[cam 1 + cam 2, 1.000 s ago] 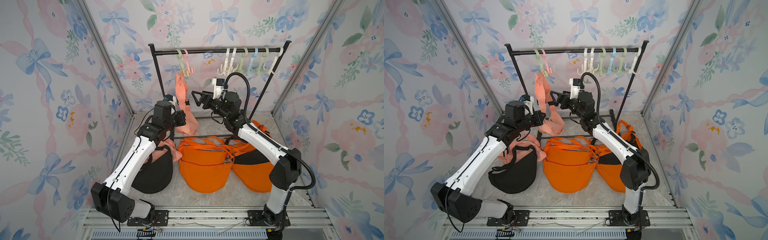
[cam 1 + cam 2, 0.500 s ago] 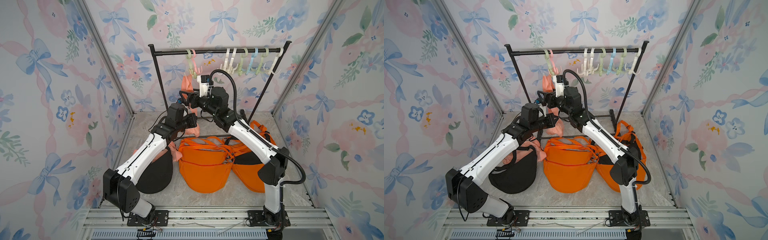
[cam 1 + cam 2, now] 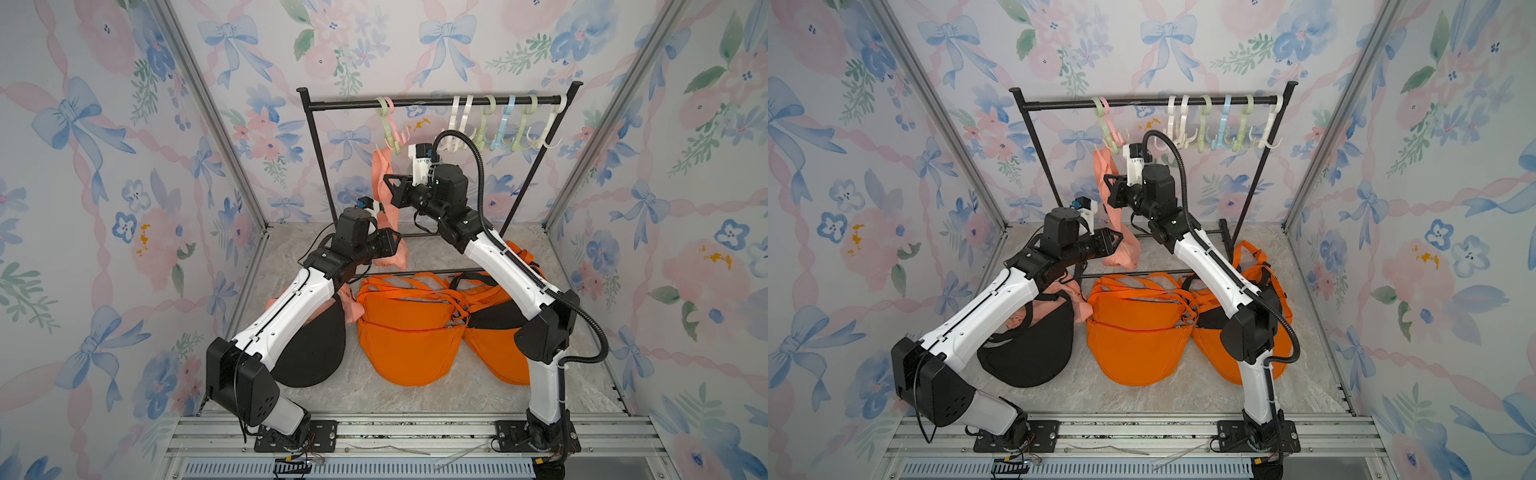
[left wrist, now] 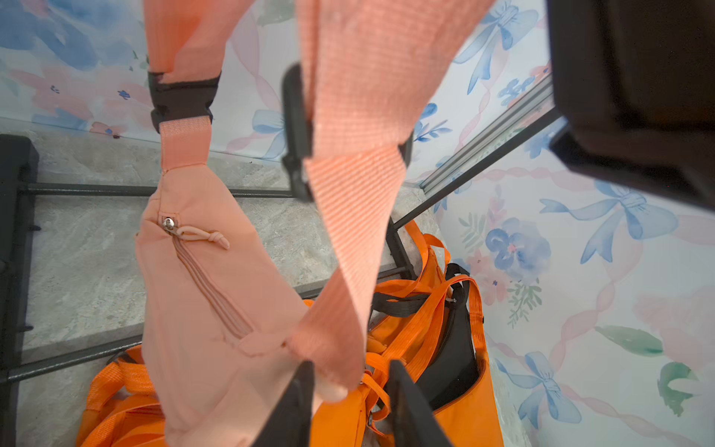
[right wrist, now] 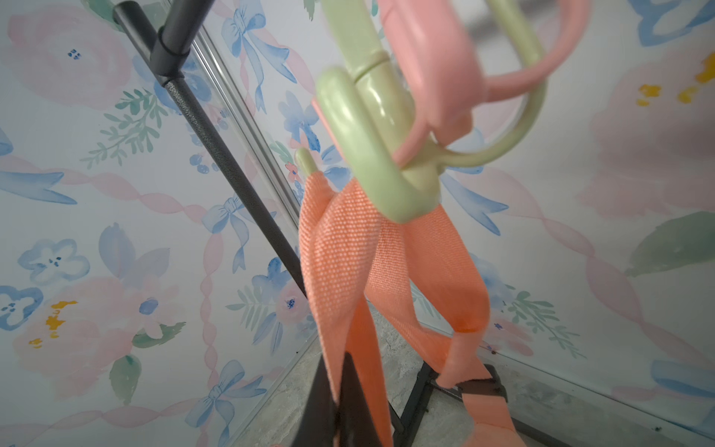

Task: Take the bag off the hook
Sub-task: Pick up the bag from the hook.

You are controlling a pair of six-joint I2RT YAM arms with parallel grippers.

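Along the bottom edge of both top views, the two arm bases are seen mounted on a slotted aluminium rail [image 3: 415, 428]. Just above it, at lower centre, a flat black fabric pouch [image 3: 320, 349] and a heap of bright orange fabric sling bags [image 3: 409, 336] are laid on the marbled grey surface [image 3: 415, 399]. The orange bags overlap one another, and the pouch is partly covered by the left arm.

At mid-frame the left pincer [image 3: 395, 246] is held at the lower end of the peach fabric sling bag [image 4: 216, 309]. In the left wrist view its jaws are shown parted and released, with a corner of the bag between them. The bag is pictured hanging in front of the rack's lower bars, its zip and pull cord visible.

Higher up, just left of centre, the right pincer [image 3: 1111, 189] is clenched on the bag's peach webbing strap [image 5: 329, 263], below the hook. The strap is seen looped over a prong of the pale green plastic hook [image 5: 371, 154], so the bag is not yet off. A pink plastic hook [image 5: 437, 77] is pressed beside the green one.

Both are carried on the black metal rail [image 3: 432, 102] across the upper centre. A row of cream, green and blue hooks [image 3: 503, 120] is clustered toward its right end.
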